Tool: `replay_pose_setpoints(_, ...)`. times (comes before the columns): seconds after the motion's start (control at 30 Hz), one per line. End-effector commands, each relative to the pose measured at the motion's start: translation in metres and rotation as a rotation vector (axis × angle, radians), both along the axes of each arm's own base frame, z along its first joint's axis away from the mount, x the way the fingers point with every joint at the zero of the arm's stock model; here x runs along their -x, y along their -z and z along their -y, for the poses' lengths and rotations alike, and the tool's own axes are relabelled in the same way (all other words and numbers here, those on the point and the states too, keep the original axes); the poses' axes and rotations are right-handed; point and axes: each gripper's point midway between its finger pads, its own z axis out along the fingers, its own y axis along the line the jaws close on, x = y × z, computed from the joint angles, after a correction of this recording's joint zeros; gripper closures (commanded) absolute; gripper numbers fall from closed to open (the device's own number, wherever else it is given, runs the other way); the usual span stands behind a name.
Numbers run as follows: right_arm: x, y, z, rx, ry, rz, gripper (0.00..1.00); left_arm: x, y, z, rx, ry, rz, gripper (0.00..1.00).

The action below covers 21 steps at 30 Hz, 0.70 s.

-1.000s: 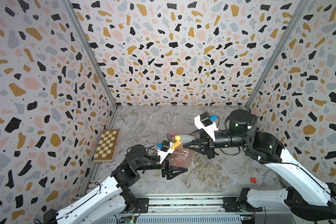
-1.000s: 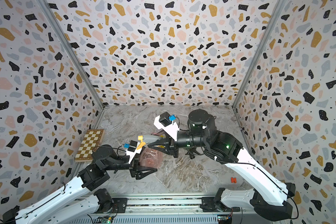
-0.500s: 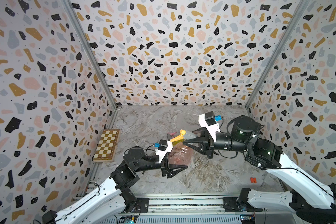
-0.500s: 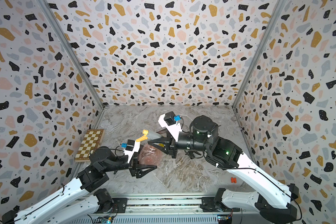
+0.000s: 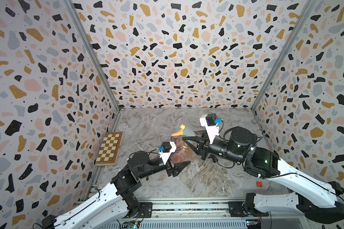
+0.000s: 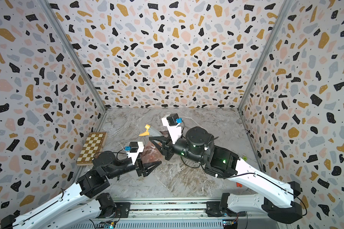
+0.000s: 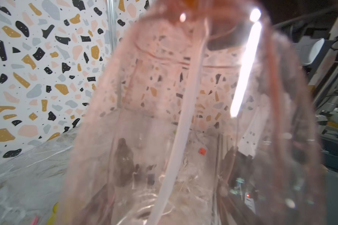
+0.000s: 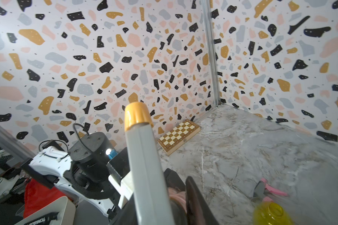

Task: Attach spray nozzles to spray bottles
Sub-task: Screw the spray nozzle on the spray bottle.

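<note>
1. Left gripper (image 5: 180, 161) is clamped round the belly of the pink bottle (image 5: 182, 153). One black finger shows under the bottle in both top views, and the other is hidden behind the wrist camera.
2. Right gripper (image 5: 190, 136) is pinched narrow on the grey nozzle (image 5: 187, 131), with its orange trigger (image 5: 178, 132) poking out towards the left wall.
3. The two meet roughly mid-surface (image 5: 207, 178), with the nozzle right at the neck end of the bottle. Can't tell whether the collar is seated on the neck.
4. The left wrist view is pretty much all pink bottle, and the white dip tube (image 7: 183, 116) runs down inside it.
5. In the right wrist view the grey nozzle rises up the middle, orange-capped at its far end. Off to the side is the yellow bottle (image 8: 271, 214) with its neck open, and the pink-trigger nozzle (image 8: 265, 190) lies just beside it on the surface.
6. The chessboard (image 5: 109, 148) lies flat against the left wall, well apart from the action. A small orange-red thing (image 5: 259, 184) sits on the surface near the right arm.
</note>
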Motion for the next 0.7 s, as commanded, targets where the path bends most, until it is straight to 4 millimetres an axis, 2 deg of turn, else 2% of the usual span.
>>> replay_pose_setpoints(0.0, 0.016, 0.09, -0.014, 0.207, -0.002, -0.198, 0.89, -0.029, -0.079, -0.03, 0.227, -0.241, 0.135, 1.0)
replay_pose_setpoints(0.1, 0.015, 0.1, -0.02, 0.224, 0.053, -0.209, 0.88, -0.038, -0.077, -0.033, 0.219, -0.298, 0.129, 1.0)
replay_pose_setpoints(0.27, 0.015, 0.1, -0.025, 0.236, 0.104, -0.19, 0.82, -0.04, -0.073, -0.027, 0.18, -0.293, 0.122, 1.0)
replay_pose_setpoints(0.5, 0.013, 0.052, -0.011, 0.17, 0.106, -0.067, 0.74, -0.018, -0.064, -0.012, 0.147, -0.143, 0.125, 1.0)
replay_pose_setpoints(0.67, 0.013, 0.029, -0.004, 0.145, 0.102, -0.017, 0.69, -0.01, -0.06, -0.008, 0.134, -0.089, 0.121, 1.0)
